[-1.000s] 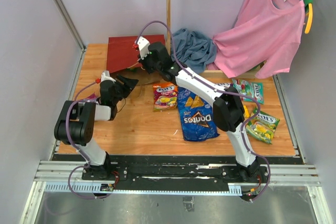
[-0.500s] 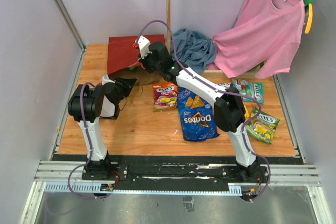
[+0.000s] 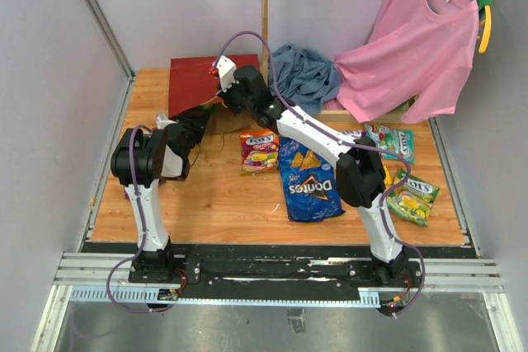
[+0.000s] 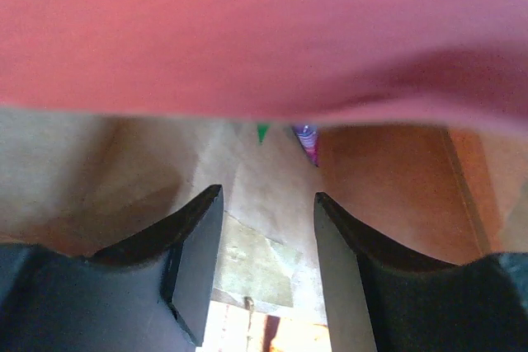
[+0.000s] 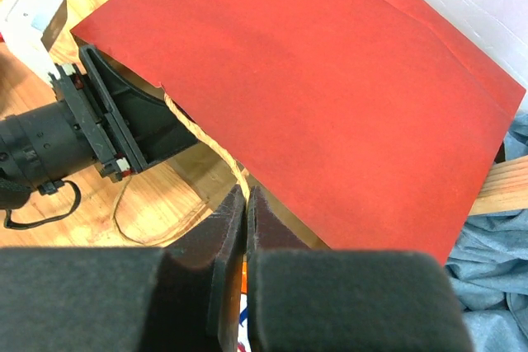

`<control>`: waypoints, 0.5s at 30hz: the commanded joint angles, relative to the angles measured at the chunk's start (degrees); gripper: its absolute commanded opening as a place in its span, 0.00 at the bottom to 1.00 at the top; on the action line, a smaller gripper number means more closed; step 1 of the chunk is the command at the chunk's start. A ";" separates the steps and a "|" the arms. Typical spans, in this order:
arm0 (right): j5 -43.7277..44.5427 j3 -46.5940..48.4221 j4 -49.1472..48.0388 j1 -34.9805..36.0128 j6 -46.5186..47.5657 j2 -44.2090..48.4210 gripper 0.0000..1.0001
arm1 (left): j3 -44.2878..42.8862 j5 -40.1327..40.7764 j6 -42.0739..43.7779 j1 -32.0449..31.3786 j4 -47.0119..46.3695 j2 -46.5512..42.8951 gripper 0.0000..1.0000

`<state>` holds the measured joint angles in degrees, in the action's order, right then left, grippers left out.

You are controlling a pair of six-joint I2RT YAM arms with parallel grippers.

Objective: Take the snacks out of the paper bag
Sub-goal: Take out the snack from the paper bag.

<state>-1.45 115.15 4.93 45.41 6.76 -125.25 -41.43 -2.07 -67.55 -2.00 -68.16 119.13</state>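
Note:
The dark-red paper bag [image 3: 195,80] lies at the back left, its mouth toward the arms. My right gripper [image 5: 247,194] is shut on the bag's upper cord handle [image 5: 202,139] and holds the red top panel [image 5: 330,96] up. My left gripper [image 4: 268,204] is open with its fingertips inside the bag's mouth, brown kraft lining [image 4: 247,187] below and red paper [image 4: 264,30] above. Deep inside show the tips of a green packet [image 4: 262,131] and a purple packet [image 4: 307,139]. Out on the table lie the blue Doritos bag [image 3: 309,180], a red-orange packet [image 3: 259,152], a green packet [image 3: 392,140] and a yellow-green packet [image 3: 412,198].
A blue-grey garment [image 3: 304,76] is bunched beside the bag's right end. A pink shirt [image 3: 412,43] hangs at the back right. The bag's lower cord handle [image 5: 136,208] loops loose on the wooden table [image 3: 223,204]. Walls close in on the left and right.
My left arm has folded upright and pushed its gripper forward into the bag's mouth. My right gripper has stayed shut on the handle, holding the bag open.

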 commanded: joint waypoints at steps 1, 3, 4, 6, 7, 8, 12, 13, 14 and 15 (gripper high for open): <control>1.53 0.22 -2.50 0.21 -3.06 2.23 0.01 | -1.74 2.72 -2.37 0.15 -2.77 1.98 0.52; 1.79 0.79 -3.21 0.53 -5.50 1.87 0.01 | -2.10 3.14 -2.74 0.15 -3.40 2.20 0.52; 2.00 2.16 -3.09 0.96 -5.78 1.29 0.01 | -2.20 3.26 -2.95 0.15 -3.72 2.27 0.52; 3.68 5.61 -1.96 2.49 -4.85 -0.49 0.01 | -2.32 3.47 -3.18 0.15 -4.11 2.15 0.52; 4.62 7.57 -1.23 3.17 -4.04 -1.78 0.01 | -2.34 3.47 -3.27 0.15 -4.19 2.16 0.52; 5.21 9.64 -0.38 3.76 -3.23 -2.96 0.01 | -2.34 3.55 -3.41 0.13 -4.30 2.12 0.52; 5.60 15.99 2.44 4.98 -2.37 -7.12 0.01 | -2.12 3.95 -3.55 0.15 -4.75 2.07 0.51; 5.63 16.42 2.49 5.09 -2.37 -7.60 0.01 | -2.08 4.06 -3.60 0.08 -4.93 2.15 0.51; 5.71 16.62 2.41 5.12 -2.37 -7.75 0.01 | -2.00 4.15 -3.64 0.07 -5.22 2.28 0.51; 5.74 16.69 2.33 5.14 -2.37 -7.92 0.01 | -2.03 4.29 -3.84 0.07 -5.41 2.50 0.51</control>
<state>2.70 129.16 5.85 49.47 3.70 -130.78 -42.87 0.62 -71.00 -2.00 -70.39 120.86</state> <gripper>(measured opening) 0.023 0.514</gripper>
